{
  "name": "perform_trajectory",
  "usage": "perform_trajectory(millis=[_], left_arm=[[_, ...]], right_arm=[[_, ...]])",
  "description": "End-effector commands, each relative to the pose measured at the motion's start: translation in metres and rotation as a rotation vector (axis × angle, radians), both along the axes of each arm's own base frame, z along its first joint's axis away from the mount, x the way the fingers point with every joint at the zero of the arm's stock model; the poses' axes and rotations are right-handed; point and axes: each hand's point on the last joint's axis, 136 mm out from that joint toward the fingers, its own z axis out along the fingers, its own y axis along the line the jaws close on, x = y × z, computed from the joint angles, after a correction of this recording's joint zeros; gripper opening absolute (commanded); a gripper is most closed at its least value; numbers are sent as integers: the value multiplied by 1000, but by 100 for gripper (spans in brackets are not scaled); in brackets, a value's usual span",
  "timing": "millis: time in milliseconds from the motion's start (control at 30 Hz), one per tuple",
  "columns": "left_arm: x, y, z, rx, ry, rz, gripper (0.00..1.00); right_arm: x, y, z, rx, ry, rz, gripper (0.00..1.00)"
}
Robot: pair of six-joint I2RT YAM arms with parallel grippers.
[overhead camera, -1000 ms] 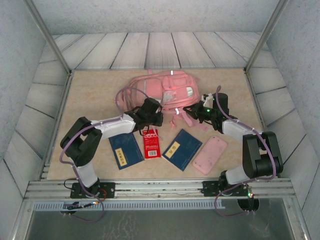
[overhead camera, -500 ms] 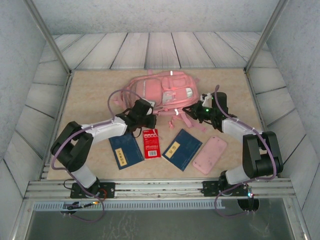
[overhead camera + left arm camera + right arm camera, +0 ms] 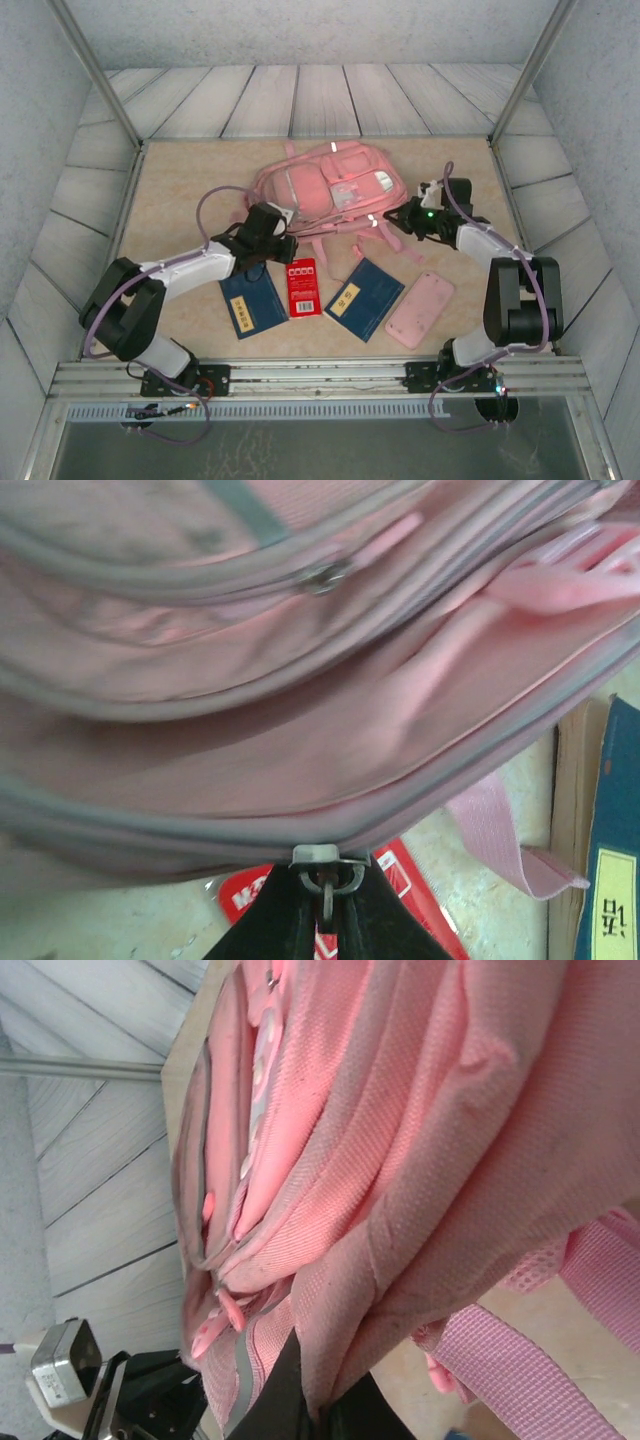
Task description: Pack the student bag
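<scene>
Pink student bag (image 3: 330, 185) lies on tabletop (image 3: 180, 190), far-centre, btwn both arms; L gripper (image 3: 325, 898) clenched on its zip pull (image 3: 329, 872), R gripper (image 3: 315, 1405) pinching the bag's fabric at its right edge

The pink student bag (image 3: 330, 185) lies front-up at the table's far middle, zips closed.

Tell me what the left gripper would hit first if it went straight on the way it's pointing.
The student bag: the left gripper is shut on a zip pull at the bag's near edge, with pink fabric directly ahead. Going on, it would probably press straight into that side.
</scene>
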Motion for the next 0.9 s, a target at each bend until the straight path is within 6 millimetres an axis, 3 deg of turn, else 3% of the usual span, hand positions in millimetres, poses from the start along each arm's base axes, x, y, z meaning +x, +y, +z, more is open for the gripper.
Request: perform_trajectory(millis=[0,300,400,500,667,733,867], left_arm=[[-4,19,-1,35,12,11,0],[-14,29,3,116,19,-72,0],[-17,20,12,76,15,-122,0],[-20,5,23,18,18,-191,0],[-16,-19,42,-68,8,-270,0],[-12,-26,49,-91,-2,-290,0],[-7,-42,55,-99,-7,-334,0]], right_arm=[[23,-41,0,-111,-59,-48,0],[57,-73,-18,-247,-8,-47,0],[71,-75,-20,-254,9,-36,1],[75,-68,-11,-238,-7,9,12],[50,-62,-10,-249,17,49,54],[32,-58,-7,-253,26,62,62],[-8,-44,-5,-267,57,83,69]])
